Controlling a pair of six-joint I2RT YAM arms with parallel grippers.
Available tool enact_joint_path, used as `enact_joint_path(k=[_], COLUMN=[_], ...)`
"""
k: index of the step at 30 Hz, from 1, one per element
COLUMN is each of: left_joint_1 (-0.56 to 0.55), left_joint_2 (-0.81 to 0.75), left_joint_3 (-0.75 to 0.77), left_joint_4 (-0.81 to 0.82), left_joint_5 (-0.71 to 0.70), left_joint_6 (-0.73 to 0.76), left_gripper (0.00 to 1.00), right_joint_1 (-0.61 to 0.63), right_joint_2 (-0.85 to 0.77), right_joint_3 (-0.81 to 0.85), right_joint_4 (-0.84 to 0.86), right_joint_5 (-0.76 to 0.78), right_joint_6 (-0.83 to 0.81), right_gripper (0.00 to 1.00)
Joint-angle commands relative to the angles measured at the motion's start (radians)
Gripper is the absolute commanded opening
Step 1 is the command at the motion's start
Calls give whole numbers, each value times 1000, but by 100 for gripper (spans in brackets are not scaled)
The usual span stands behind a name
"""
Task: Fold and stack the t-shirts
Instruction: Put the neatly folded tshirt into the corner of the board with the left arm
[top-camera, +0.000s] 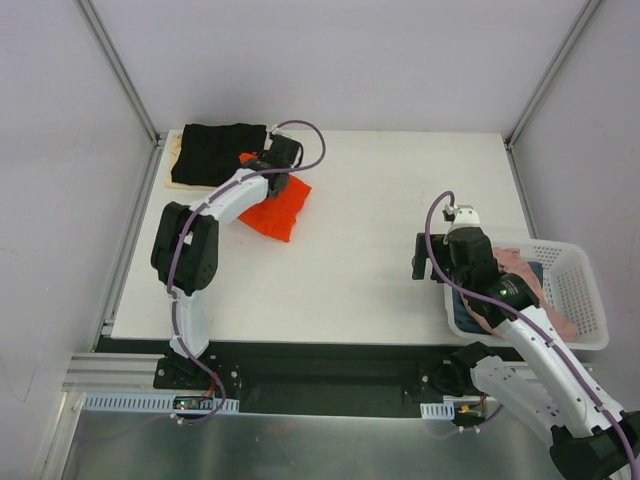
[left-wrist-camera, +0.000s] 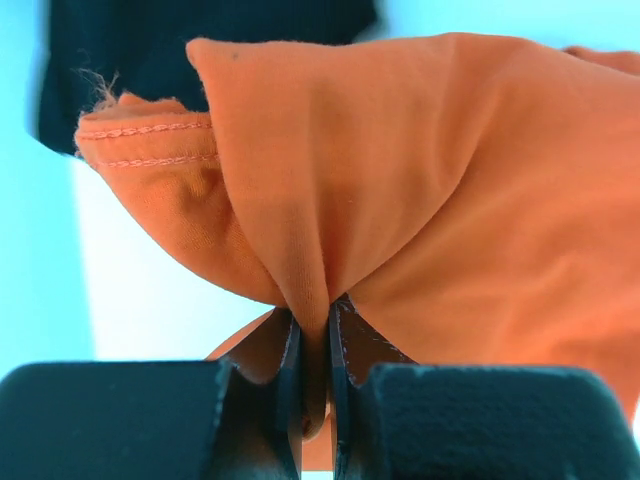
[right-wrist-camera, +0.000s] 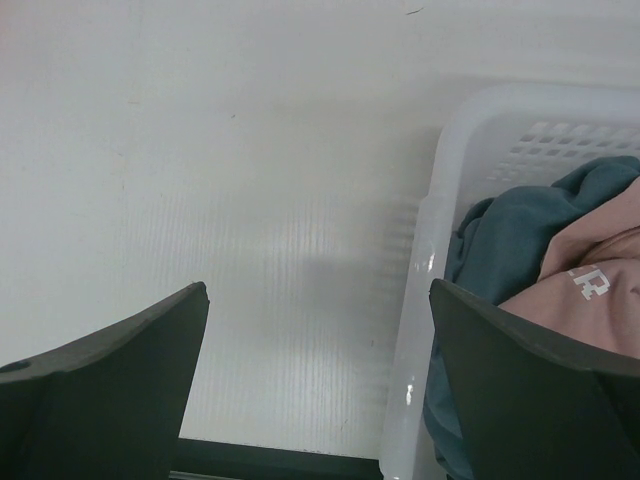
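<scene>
An orange-red t-shirt (top-camera: 278, 208) hangs bunched at the back left of the table, beside a folded black t-shirt (top-camera: 220, 151) that lies on a cream one (top-camera: 176, 160). My left gripper (top-camera: 268, 170) is shut on a fold of the orange-red shirt (left-wrist-camera: 400, 190), pinched between its fingers (left-wrist-camera: 285, 370); the black shirt (left-wrist-camera: 140, 50) shows behind it. My right gripper (top-camera: 432, 258) is open and empty above the table, beside the basket's left rim. In the right wrist view, a dark blue shirt (right-wrist-camera: 520, 235) and a pink shirt (right-wrist-camera: 590, 290) lie in the basket.
The white lattice basket (top-camera: 575, 290) stands at the table's right edge, its left rim (right-wrist-camera: 420, 330) below my right gripper (right-wrist-camera: 150, 340). Metal frame posts stand at the back corners. The table's front edge (top-camera: 300, 343) runs just ahead of the arm bases.
</scene>
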Motion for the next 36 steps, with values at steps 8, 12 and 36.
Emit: enact_joint_path(k=[8,12,36], left_joint_1=[161,175,252], left_joint_2=[142,162,254], left_joint_3=[354,442,709], left_joint_4=[206,206,194], left_joint_5=[72,134,184], left_joint_6=[367,399,320], left_gripper=[0,0,0], right_joint_1=[-9,-7,-12], right_joint_2=[56,82,131], right_joint_3=[5,13,43], right_joint_4=[53,54,39], right_joint_5=[46,61,101], right_joint_6=[-15,-15,-41], right_gripper=[97,97,97])
